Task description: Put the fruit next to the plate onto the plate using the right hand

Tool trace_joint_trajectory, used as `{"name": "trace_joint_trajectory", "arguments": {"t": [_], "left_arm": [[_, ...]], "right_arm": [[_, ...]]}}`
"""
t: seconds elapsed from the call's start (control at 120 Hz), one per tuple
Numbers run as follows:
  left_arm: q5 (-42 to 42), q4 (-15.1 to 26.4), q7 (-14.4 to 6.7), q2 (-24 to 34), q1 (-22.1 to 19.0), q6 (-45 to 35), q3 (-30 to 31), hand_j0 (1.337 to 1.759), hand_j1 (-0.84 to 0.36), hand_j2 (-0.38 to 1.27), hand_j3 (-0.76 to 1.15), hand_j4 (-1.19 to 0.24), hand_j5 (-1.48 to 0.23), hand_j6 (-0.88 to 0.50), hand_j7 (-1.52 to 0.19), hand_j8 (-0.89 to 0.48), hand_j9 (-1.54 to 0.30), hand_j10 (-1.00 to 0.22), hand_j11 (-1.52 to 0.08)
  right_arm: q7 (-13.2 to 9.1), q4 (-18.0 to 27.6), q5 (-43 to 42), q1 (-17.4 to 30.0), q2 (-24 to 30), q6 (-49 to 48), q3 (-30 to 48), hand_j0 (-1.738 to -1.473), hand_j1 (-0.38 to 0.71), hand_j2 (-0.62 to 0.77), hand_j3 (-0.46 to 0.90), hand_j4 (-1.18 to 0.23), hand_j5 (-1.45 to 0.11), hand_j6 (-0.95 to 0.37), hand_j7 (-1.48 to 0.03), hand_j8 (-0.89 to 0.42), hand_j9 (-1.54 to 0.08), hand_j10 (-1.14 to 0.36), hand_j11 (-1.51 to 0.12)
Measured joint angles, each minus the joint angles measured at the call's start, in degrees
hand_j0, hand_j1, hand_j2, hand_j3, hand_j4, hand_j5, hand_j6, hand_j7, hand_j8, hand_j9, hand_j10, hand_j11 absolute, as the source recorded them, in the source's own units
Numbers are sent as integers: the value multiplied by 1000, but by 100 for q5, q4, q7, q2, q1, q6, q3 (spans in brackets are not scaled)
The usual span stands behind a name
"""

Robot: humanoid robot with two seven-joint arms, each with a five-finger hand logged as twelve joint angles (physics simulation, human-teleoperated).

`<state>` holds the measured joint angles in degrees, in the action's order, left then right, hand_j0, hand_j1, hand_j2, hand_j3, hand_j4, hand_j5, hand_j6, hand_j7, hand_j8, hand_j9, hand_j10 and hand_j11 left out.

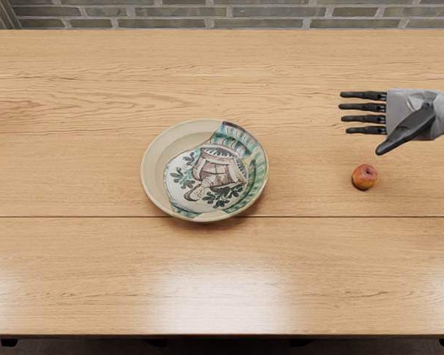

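**Fruit lies off the plate, just beneath an open robot hand**

We begin at the left, well beyond the fingertips of the right robot hand (394,115), where the plate (155,158) sits flat on the wooden surface (222,274). It is a shallow round dish in a cream glaze. The side farthest from the robot hand is plain. The rest carries a painted pattern: a green striped band along the rim, dark leafy sprigs and a brownish figure in the middle. We see that painted face uncovered from rim to rim.

Moving right, toward the robot hand, we come to the fruit (365,177), a small round apple. It rests on the surface, not on the plate, and is well apart from the plate's near rim. In the picture it lies just below the robot hand's fingers (362,107) and close under the tip of the thumb, with a narrow strip of wood showing between thumb and fruit. Its skin is red, shading to yellow-orange on one side, and a soft shadow sits beneath it.

Farthest right, the robot hand comes in from the right edge on a grey wrist. It is spread wide and holds nothing. Four dark fingers stretch straight out side by side, pointing toward the plate, and the thumb slants down toward the fruit. We cannot tell from this single view how high the robot hand is above the surface.
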<state>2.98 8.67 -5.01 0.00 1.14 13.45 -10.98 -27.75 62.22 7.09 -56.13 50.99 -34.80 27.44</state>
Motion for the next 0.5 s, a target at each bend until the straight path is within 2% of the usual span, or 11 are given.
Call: {"name": "trace_joint_trajectory", "arguments": {"t": [0.242, 0.3, 0.5], "left_arm": [[0, -2, 0, 0, 0, 0, -2, 1658, 349, 0, 0, 0, 0, 0, 0, 0, 0, 0, 0], [0, -2, 0, 0, 0, 0, -2, 1658, 349, 0, 0, 0, 0, 0, 0, 0, 0, 0, 0], [0, -2, 0, 0, 0, 0, 0, 1658, 349, 0, 0, 0, 0, 0, 0, 0, 0, 0, 0]], "right_arm": [[-43, 25, -241, -108, 46, -15, 12, -1658, -349, 0, 0, 0, 0, 2, 0, 1, 0, 1, 0], [-5, 24, -730, -182, 50, -19, 28, -1658, -349, 0, 0, 0, 0, 2, 0, 1, 0, 1, 0], [325, 108, -3018, -483, 30, 75, 37, -1658, -349, 0, 0, -1, 0, 0, 0, 0, 0, 0, 0]]}}
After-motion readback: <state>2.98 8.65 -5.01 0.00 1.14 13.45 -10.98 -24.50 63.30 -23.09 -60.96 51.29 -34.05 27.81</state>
